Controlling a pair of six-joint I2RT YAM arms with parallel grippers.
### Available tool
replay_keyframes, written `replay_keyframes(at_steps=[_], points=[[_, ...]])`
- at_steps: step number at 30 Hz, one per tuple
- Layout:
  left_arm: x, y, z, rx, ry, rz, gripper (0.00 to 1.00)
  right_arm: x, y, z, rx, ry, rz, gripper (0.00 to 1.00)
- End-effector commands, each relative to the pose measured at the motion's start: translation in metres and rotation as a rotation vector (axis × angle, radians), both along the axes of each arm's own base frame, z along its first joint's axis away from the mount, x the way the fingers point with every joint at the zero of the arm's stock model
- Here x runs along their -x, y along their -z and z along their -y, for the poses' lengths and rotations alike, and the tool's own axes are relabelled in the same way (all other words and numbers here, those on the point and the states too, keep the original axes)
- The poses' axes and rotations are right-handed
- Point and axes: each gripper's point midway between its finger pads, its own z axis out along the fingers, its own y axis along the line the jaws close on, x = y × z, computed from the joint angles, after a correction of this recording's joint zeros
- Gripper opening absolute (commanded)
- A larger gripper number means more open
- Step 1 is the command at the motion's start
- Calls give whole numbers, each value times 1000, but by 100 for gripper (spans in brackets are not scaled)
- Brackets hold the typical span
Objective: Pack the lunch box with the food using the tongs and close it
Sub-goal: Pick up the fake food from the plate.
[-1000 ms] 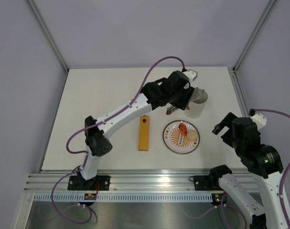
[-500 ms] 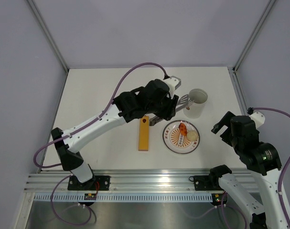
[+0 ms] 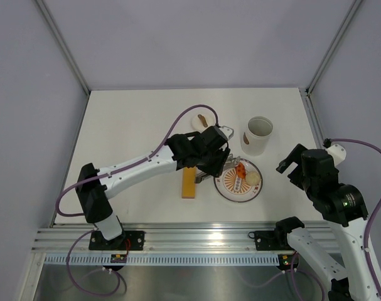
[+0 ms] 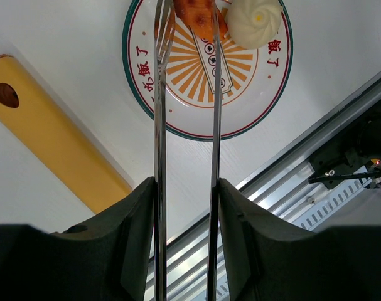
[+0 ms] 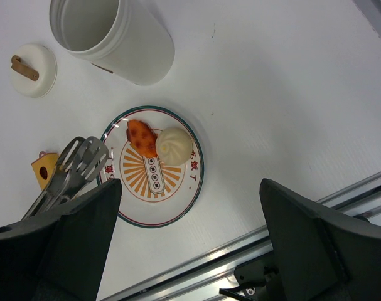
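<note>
My left gripper (image 3: pixel 215 155) (image 4: pixel 187 188) is shut on the slim grey tongs (image 4: pixel 159 125) (image 5: pixel 77 166), pressing both arms. The tong tips sit over the left part of the patterned plate (image 3: pixel 236 199) (image 4: pixel 190 106), either side of an orange-red food piece (image 3: pixel 240 169) (image 4: pixel 199 15) (image 5: pixel 142 138). A pale beige bun (image 3: pixel 253 178) (image 4: pixel 253 22) (image 5: pixel 173 146) lies beside it. The white lunch box (image 3: pixel 259 135) (image 5: pixel 127 44) stands open behind the plate. My right gripper (image 3: pixel 290 168) (image 5: pixel 190 188) is open and holds nothing, to the right of the plate.
A round white lid (image 3: pixel 199 120) (image 5: pixel 32 69) with a brown handle lies left of the lunch box. A long flat orange bar (image 3: pixel 189 183) (image 4: pixel 58 150) lies left of the plate, partly under my left arm. The metal rail runs along the table's near edge.
My left arm has swung back from the lunch box towards the plate, carrying the tongs, and now reaches lower over the table. The lid has come into view. The right arm has hardly moved.
</note>
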Motion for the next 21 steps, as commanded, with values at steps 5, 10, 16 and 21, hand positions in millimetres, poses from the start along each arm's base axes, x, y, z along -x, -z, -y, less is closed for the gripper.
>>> replay_keyframes(at_steps=[5, 10, 16, 21], points=[[-5, 6, 28, 96, -84, -82, 47, 0, -7, 0, -16, 7, 31, 99], [2, 17, 35, 158, -119, -182, 48, 1, -8, 1, -16, 9, 36, 99], [-3, 20, 35, 235, -171, -291, 53, 2, -9, 0, -15, 4, 39, 100], [-3, 27, 41, 287, -197, -350, 52, 4, -10, 2, -20, 10, 44, 99]])
